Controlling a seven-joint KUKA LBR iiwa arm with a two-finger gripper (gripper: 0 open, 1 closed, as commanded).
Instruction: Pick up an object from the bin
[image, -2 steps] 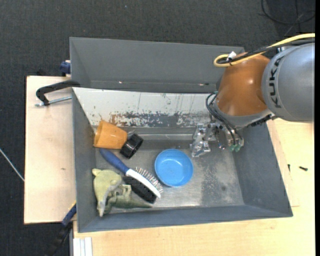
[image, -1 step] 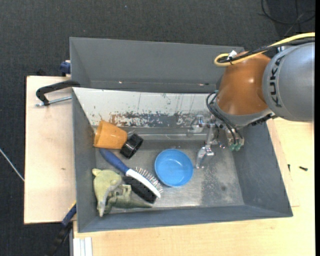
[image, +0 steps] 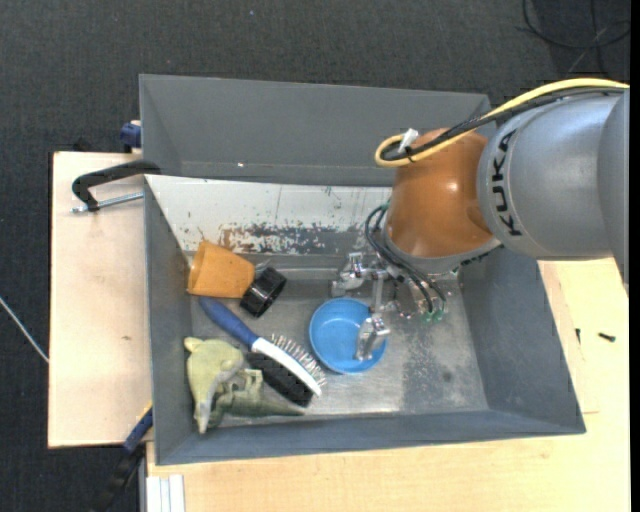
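Camera view: the gripper (image: 371, 335) is seen at the right rim of a blue bowl (image: 333, 340) lying mid-floor in the bin (image: 300, 130). Whether it is apart or together cannot be told. Nothing is judged lifted yet; grasping and raising remain.

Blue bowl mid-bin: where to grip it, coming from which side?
Take the blue bowl by its right rim, coming straight down. It sits open side up, so the thin wall can likely be pinched across. The brush bristles crowd its left edge, while bare bin floor lies to its right, where the gripper hangs.
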